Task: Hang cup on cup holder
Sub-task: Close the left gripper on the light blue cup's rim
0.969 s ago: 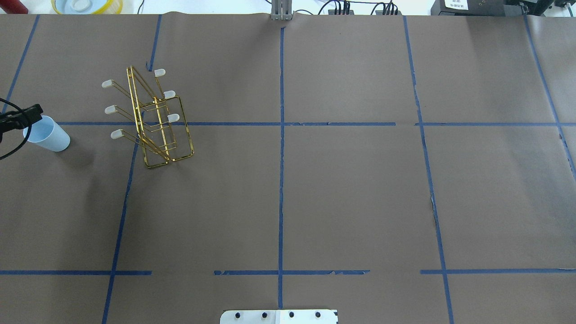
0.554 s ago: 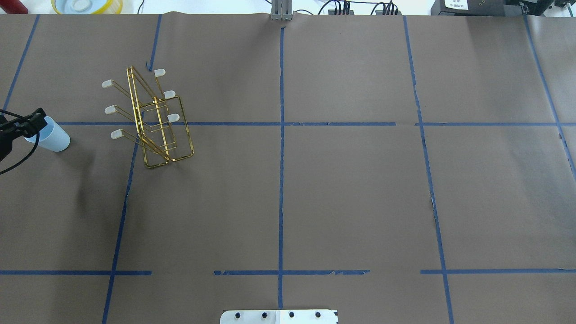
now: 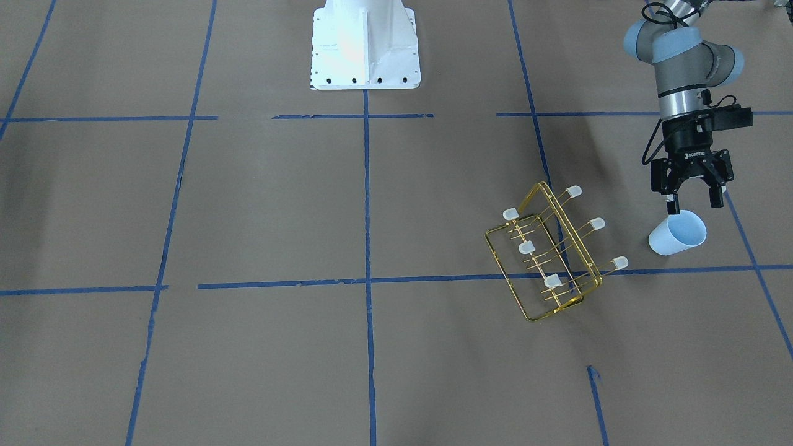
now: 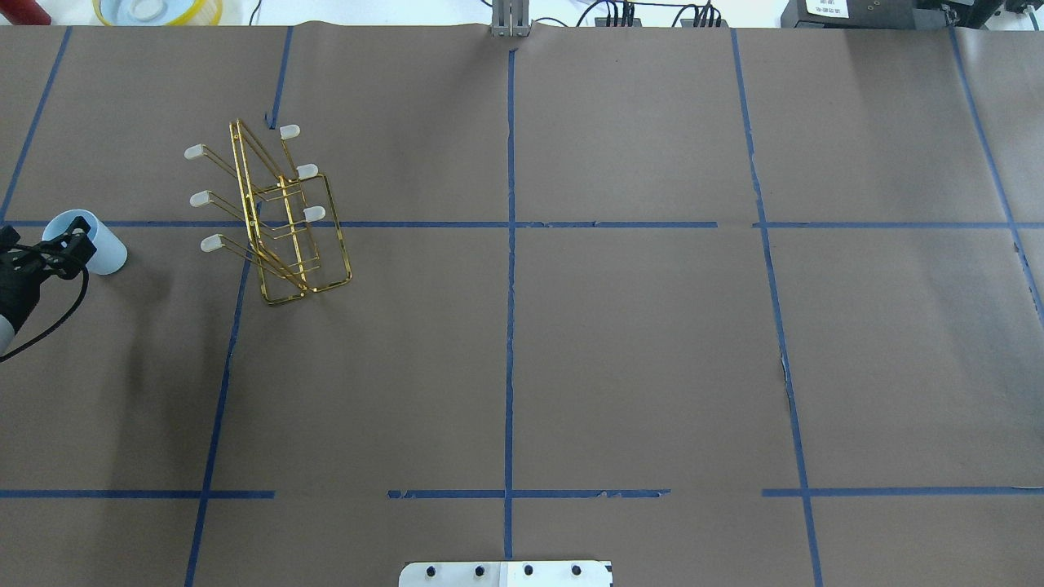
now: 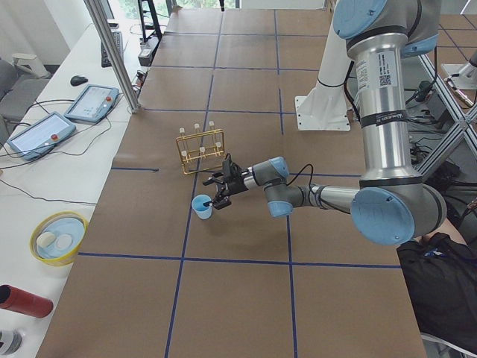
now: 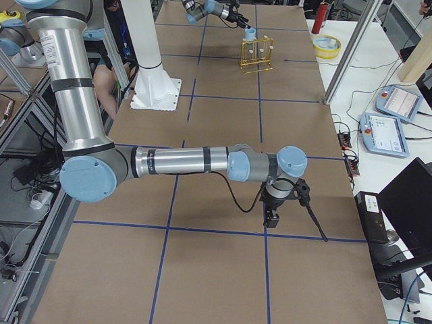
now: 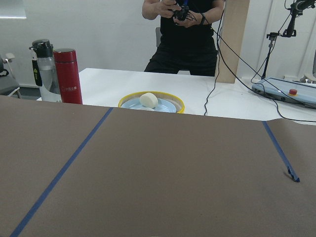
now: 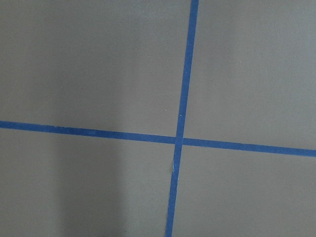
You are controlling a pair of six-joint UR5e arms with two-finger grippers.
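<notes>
Pale-blue plastic cup (image 3: 675,235) is sitting unmoved on the worktop (image 3: 248,217) near the cup holder (image 3: 548,251), while my left hand (image 3: 694,202) is drifting back over its rim, spread open, gripping nothing. I'm judging it is lining up a grasp.

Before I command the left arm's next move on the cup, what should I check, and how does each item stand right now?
1. Cup upright, rim up: ok.
2. Left gripper open: ok.
3. Left gripper lined up over the cup's rim: ok in the front-facing view; whether a finger touches the rim: cannot tell.
4. Cup holder standing, all six prongs free: ok.
5. Right gripper away from the cup and cup holder: ok, at the far end of the table.
6. Cup visible in the left wrist view: not ok, it shows only the table and the room.
</notes>
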